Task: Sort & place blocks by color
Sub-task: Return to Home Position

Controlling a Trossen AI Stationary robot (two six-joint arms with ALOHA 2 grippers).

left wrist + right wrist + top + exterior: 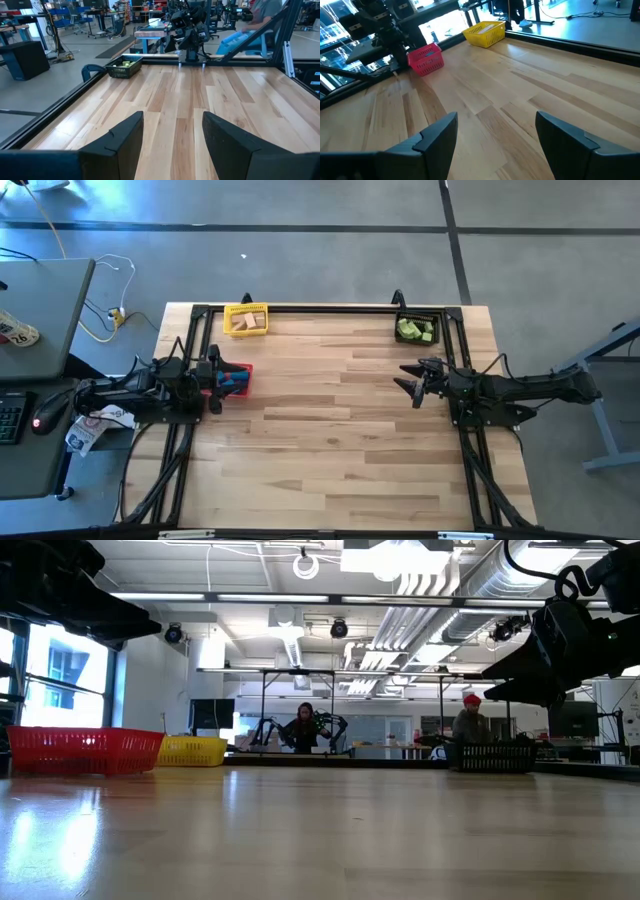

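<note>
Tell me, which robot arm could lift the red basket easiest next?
Probably the left arm. Its open jaws sit right beside the red basket at the table's left edge. The right arm waits across the table, nearer the black basket.

From above, we see the left arm's dark two-finger gripper [215, 383] covering part of the small red mesh basket [245, 368]. Only some blue wooden blocks [233, 382] show (too small to count). At table level its mesh wall [85, 752] hides them altogether. The left wrist view crops that gripper's fingers [125, 145] at the picture's edge.
</note>
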